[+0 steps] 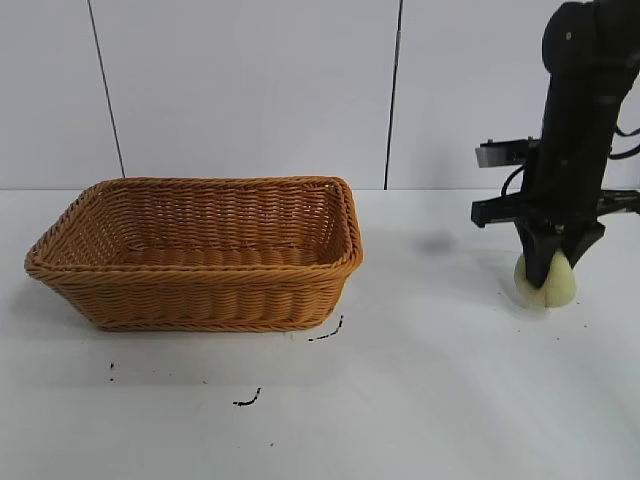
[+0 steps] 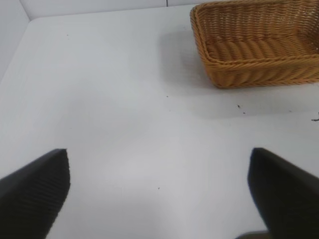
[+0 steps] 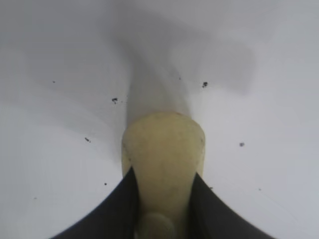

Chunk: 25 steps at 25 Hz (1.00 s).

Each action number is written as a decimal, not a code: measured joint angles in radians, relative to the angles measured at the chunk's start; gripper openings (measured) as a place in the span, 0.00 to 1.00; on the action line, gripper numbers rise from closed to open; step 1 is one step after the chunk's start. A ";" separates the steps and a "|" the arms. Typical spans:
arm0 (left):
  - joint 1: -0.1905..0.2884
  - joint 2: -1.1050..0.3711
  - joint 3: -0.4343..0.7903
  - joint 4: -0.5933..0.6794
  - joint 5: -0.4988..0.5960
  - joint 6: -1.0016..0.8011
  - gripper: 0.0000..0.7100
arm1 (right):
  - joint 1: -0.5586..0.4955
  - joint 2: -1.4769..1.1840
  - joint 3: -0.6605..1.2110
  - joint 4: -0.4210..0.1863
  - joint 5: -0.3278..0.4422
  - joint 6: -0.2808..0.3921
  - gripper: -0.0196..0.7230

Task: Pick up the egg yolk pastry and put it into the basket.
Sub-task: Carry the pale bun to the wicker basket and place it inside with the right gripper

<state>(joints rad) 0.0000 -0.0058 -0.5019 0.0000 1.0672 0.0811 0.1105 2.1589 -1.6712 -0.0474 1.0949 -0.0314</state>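
Pinching the egg yolk pastry (image 1: 546,281) dome-up on the table: right gripper (image 1: 547,270).

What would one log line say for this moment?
right hand: shut on egg yolk pastry, at table | basket: empty | left hand: open, idle

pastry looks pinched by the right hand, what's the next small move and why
Probably a short straight lift. The right hand is shut on the pastry, which appears to sit on the table, and the right wrist view shows both fingers pressed against its sides. The basket stands well to the left with raised walls, so height should come before any sideways travel. The left hand hangs open over bare table.
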 joint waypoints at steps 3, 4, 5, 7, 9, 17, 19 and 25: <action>0.000 0.000 0.000 0.000 0.000 0.000 0.98 | 0.000 -0.063 -0.087 0.001 0.081 0.000 0.24; 0.000 0.000 0.000 0.000 0.000 0.000 0.98 | 0.000 -0.087 -0.123 0.001 0.098 0.000 0.24; 0.000 0.000 0.000 0.000 0.000 0.000 0.98 | 0.000 -0.101 -0.147 0.001 0.104 0.000 0.24; 0.000 0.000 0.000 0.000 0.000 0.000 0.98 | 0.000 -0.126 -0.197 0.001 0.112 0.000 0.24; 0.000 0.000 0.000 0.000 0.000 0.000 0.98 | 0.000 -0.145 -0.241 0.002 0.115 0.000 0.24; 0.000 0.000 0.000 0.000 0.000 0.000 0.98 | 0.033 -0.155 -0.305 0.021 0.119 -0.004 0.24; 0.000 0.000 0.000 0.000 0.000 0.000 0.98 | 0.064 -0.155 -0.305 0.021 0.108 -0.004 0.24; 0.000 0.000 0.000 0.000 0.000 0.000 0.98 | 0.214 -0.141 -0.305 0.020 0.051 -0.005 0.24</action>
<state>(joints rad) 0.0000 -0.0058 -0.5019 0.0000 1.0672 0.0811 0.3249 2.0177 -1.9766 -0.0275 1.1461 -0.0361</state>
